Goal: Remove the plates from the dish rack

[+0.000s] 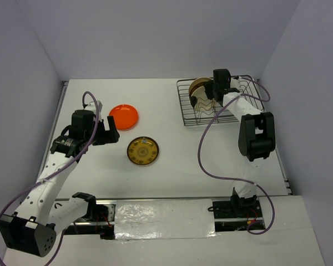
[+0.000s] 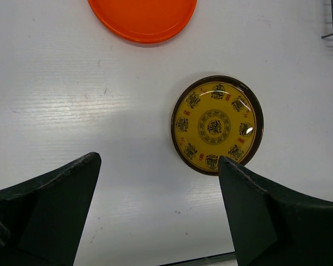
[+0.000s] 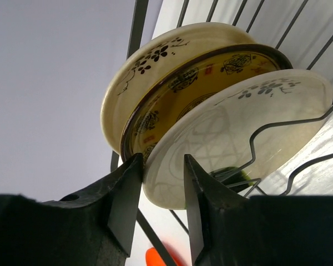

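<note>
The dish rack [image 1: 220,103] holds three plates, all at its left end, standing on edge between its wavy wire dividers [image 3: 277,126]. They are packed face to back: a back cream plate [image 3: 150,58] with dark flower sprigs, a racked brown plate [image 3: 211,75] with a yellow-gold pattern, and a front cream plate [image 3: 238,130]. All three lean, with their faces turned toward the right wrist camera. The rack's long axis runs left to right in the overhead view.

The right end effector [image 3: 162,159] is inside the rack's left end. Its fingers sit on either side of the front cream plate's upper rim. Whether they already pinch it cannot be told.

Left of the rack, an orange plate [image 1: 124,116] lies flat and face up on the counter [image 1: 211,155]. A flat brown plate [image 1: 142,151], also yellow-gold patterned, lies flat left of the rack and nearer the arm bases.

The left end effector [image 2: 159,160] hangs farther left of the rack with its jaws spread wide and nothing between them.

The counter is white, and plain pale grey-lilac walls [image 1: 155,33] rise beyond and beside the rack.
</note>
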Motion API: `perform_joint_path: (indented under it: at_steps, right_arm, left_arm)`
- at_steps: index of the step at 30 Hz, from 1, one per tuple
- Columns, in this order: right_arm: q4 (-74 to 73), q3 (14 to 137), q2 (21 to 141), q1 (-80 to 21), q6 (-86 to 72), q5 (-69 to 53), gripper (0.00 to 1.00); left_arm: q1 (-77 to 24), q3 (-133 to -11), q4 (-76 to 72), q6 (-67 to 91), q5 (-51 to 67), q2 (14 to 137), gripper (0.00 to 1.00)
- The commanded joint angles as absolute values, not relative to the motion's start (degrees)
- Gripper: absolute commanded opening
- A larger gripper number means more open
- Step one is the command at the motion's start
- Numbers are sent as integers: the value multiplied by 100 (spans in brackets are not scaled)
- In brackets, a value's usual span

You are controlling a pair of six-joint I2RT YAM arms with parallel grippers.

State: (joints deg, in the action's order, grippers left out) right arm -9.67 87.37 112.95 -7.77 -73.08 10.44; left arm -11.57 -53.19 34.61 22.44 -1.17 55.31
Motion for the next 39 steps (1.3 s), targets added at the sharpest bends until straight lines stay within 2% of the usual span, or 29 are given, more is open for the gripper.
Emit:
perform_joint_path:
  at_steps: [1, 10, 12, 15, 16, 26, 29, 32, 37, 39]
  right_arm:
    - [-1099, 8640, 11030, -686, -7426, 1257, 42]
    - [-958, 8429, 10784, -686, -7594, 1169, 18]
    - [-975, 8455, 10740, -685, -7637, 1090, 17]
    - [-1063, 8525, 10688, -686, -7655, 1037, 9]
    - [-1107, 8534, 10644, -694, -7707, 985, 3]
    - [-1336, 8464, 9950, -694, -8331, 721, 0]
    - [-1003, 8429, 9642, -694, -8455, 450, 0]
    - [-1089, 8735, 9431, -686, -8324, 264, 0]
    - [-1256, 9017, 8729, -835, -7157, 26, 0]
    - [-1344, 9061, 8378, -984, -5815, -219, 0]
  left_arm:
    - [-1187, -5370, 3252, 2118, -53, 5476, 100]
    - [-1195, -5361, 3252, 2118, -53, 5555, 100]
    - [-1204, -5361, 3252, 2127, -53, 5572, 99]
    - [-1204, -5361, 3261, 2127, -70, 5572, 99]
    - [-1204, -5361, 3261, 2127, -88, 5564, 100]
    - [-1204, -5370, 3278, 2127, -149, 5616, 100]
    - [-1204, -5396, 3296, 2144, -211, 5599, 100]
    - [-1204, -5440, 3296, 2258, -211, 5371, 99]
    - [-1195, -5975, 3427, 2837, -378, 5151, 100]
    - [-1195, -6413, 3603, 3162, -431, 5159, 99]
